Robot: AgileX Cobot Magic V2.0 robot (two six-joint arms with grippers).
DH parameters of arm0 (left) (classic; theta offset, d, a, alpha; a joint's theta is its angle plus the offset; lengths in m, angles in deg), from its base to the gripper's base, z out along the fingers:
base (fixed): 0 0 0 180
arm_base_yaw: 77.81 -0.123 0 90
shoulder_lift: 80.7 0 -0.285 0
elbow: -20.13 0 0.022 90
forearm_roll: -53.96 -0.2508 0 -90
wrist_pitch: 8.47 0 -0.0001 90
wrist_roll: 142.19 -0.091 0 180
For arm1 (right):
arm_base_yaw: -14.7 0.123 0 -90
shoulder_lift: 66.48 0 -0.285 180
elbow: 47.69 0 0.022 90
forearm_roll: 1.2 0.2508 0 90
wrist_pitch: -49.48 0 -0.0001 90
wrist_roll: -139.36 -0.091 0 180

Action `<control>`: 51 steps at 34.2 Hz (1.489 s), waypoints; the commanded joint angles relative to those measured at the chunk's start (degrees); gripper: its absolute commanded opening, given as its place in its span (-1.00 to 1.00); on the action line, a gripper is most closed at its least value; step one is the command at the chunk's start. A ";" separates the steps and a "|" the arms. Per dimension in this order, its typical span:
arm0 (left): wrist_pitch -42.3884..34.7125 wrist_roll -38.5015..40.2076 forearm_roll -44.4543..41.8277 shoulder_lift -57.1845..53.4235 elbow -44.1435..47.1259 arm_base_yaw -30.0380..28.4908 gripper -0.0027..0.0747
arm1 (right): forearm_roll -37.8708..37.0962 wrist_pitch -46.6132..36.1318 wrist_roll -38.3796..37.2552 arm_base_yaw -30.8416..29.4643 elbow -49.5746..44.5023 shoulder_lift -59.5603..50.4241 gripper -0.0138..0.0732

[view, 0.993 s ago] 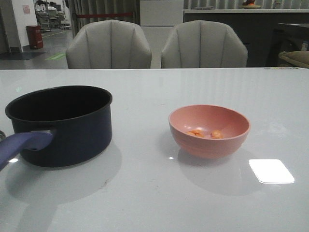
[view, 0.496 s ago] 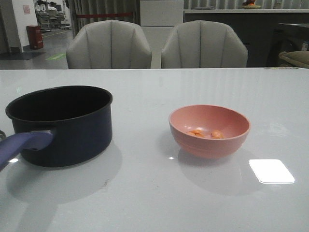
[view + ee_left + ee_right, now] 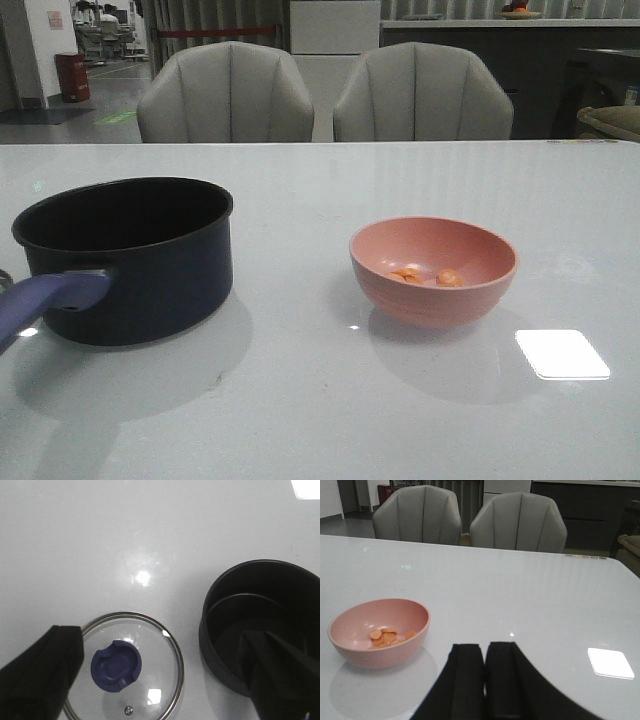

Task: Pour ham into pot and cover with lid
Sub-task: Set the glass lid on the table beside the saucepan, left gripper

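Observation:
The dark navy pot (image 3: 128, 255) stands at the left of the white table, its blue-purple handle (image 3: 48, 300) pointing toward the front; it also shows in the left wrist view (image 3: 260, 625). Orange-pink ham chunks (image 3: 428, 276) lie in the salmon-pink bowl (image 3: 433, 270), also in the right wrist view (image 3: 387, 636). The glass lid (image 3: 125, 667) with its dark blue knob (image 3: 116, 666) lies flat on the table beside the pot. My left gripper (image 3: 165, 680) is open above the lid, empty. My right gripper (image 3: 485, 652) is shut, empty, apart from the bowl (image 3: 379, 632).
Two grey chairs (image 3: 225, 95) (image 3: 422, 92) stand behind the table's far edge. A bright light reflection (image 3: 561, 353) lies on the table to the right of the bowl. Neither gripper shows in the front view.

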 commanded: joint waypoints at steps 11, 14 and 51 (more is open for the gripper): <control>-10.37 0.15 5.53 -32.65 17.18 0.37 0.77 | -0.73 -4.80 0.14 -0.09 0.30 -1.16 -0.32; -11.05 0.15 6.04 -39.00 21.22 0.37 0.77 | -0.73 -4.80 0.14 -0.09 0.30 -1.16 -0.32; -11.76 0.15 5.99 -60.11 33.60 15.10 0.77 | -0.01 3.63 -0.68 0.49 15.43 9.00 -0.32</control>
